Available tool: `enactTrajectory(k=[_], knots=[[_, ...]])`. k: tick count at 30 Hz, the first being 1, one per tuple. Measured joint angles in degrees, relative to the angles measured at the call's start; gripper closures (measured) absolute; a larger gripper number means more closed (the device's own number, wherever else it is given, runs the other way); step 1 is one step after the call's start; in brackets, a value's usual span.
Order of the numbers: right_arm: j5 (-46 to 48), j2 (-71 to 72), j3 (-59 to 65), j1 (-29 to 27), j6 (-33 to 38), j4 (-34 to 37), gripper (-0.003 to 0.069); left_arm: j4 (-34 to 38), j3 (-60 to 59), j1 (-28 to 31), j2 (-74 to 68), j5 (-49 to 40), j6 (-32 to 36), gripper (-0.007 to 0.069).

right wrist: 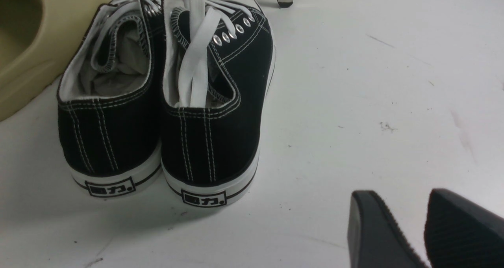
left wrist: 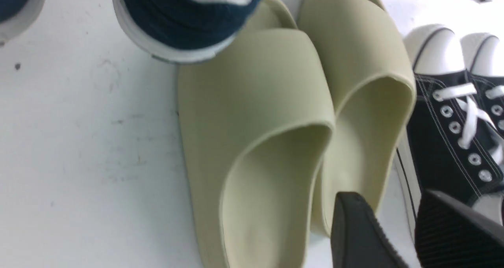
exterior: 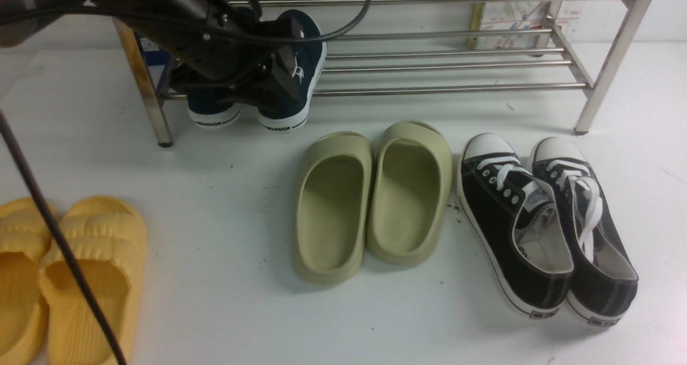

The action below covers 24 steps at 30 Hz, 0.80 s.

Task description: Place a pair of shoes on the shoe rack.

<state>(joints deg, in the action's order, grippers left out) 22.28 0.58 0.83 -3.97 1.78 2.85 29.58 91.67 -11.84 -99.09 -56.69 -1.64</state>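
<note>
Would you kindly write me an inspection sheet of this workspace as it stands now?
Surface: white table, scuffed, with small dark specks.
Job's things: navy shoes side by side on the rack's lowest rails at its left end, heels outward.
Clutter: green slides centre, black sneakers to their right, yellow slides near left.
Grippers: left gripper open, empty, above the navy shoes; right gripper open, empty, behind the sneakers' heels.
Cables: black cables crossing the left arm and the yellow slides.
Surroundings: printed sheet behind the rack.
</note>
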Motion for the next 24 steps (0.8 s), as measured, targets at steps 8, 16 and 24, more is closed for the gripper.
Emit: enactTrajectory(k=[8, 16, 24], knots=[[0.0, 0.0, 0.0, 0.0, 0.0, 0.0, 0.0419, -3.1, -16.4, 0.0, 15.6, 1.3, -2.4, 0.0487], [0.0, 0.0, 0.0, 0.0, 0.0, 0.0, 0.0419, -3.1, -33.9, 0.0, 37.4, 2.7, -6.7, 0.0611], [0.0, 0.0, 0.0, 0.0, 0.0, 0.0, 0.0419, -4.0, -41.3, 0.0, 52.9, -3.8, -3.3, 0.0638]])
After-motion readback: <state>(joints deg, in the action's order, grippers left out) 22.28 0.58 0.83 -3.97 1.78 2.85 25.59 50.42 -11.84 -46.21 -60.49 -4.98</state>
